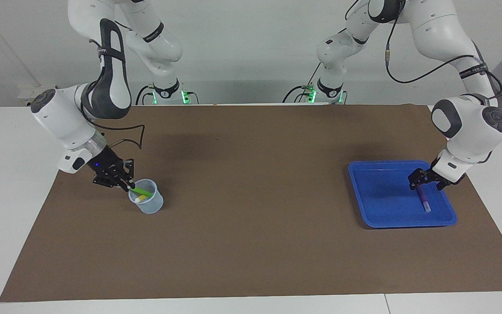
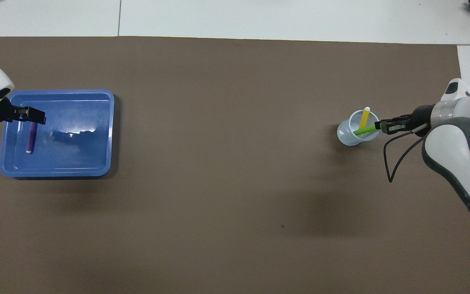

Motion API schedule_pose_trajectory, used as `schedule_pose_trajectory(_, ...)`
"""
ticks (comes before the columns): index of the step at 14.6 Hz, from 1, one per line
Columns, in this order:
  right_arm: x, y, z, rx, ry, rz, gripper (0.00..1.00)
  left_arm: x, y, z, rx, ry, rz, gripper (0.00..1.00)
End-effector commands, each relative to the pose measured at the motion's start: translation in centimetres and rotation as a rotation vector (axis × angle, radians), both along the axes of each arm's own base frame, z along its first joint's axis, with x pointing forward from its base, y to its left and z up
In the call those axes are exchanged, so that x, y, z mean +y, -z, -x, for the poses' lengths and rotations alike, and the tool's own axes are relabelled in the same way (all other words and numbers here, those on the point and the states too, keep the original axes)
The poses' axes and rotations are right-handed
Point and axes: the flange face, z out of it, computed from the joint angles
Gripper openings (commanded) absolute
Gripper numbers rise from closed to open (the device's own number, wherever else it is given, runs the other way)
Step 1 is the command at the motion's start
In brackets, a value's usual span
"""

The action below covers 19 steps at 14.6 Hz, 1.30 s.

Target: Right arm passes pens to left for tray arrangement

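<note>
While your left gripper (image 1: 428, 179) stood open over the purple pen (image 1: 424, 199) in the tray (image 1: 366, 205), your right gripper (image 1: 125, 183) pinched the green pen (image 1: 142, 191) at the cup (image 1: 150, 205). You needed a straight lift next, leaving the yellow pen (image 2: 364, 117) standing.

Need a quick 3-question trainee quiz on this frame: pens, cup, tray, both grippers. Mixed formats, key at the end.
1. True or false: the purple pen lies flat in the blue tray.
2. Which pen has the right gripper closed on? A) yellow pen B) green pen C) purple pen
3. Fill in: the yellow pen stands in the translucent ____.

Key
1. True. The pen rests in the tray just under the left gripper, whose fingers are open.
2. B. The right gripper pinches the upper end of the green pen, whose lower end is in the cup.
3. cup, toward the right arm's end of the table.
</note>
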Motion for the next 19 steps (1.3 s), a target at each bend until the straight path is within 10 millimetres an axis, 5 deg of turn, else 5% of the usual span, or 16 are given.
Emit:
schedule_pose_trajectory(1,0.0,-0.6,-0.1,-0.006,0.015,0.011,0.00,-3.1,-3.7,1.5,0.049,-0.072,0.006,1.00)
schedule_pose_trajectory(4,0.4,-2.0,0.0,0.003,0.041,0.005,0.00,-5.7,-6.3,2.6,0.063,-0.098,-0.013,1.00)
schedule_pose_trajectory(7,0.8,-3.0,0.5,0.029,0.078,-0.002,0.00,-7.2,-6.0,2.8,0.060,-0.043,-0.027,1.00)
schedule_pose_trajectory(19,2.2,-9.2,2.2,0.064,0.061,0.107,0.00,-9.1,-7.5,2.6,0.094,-0.026,-0.026,0.99)
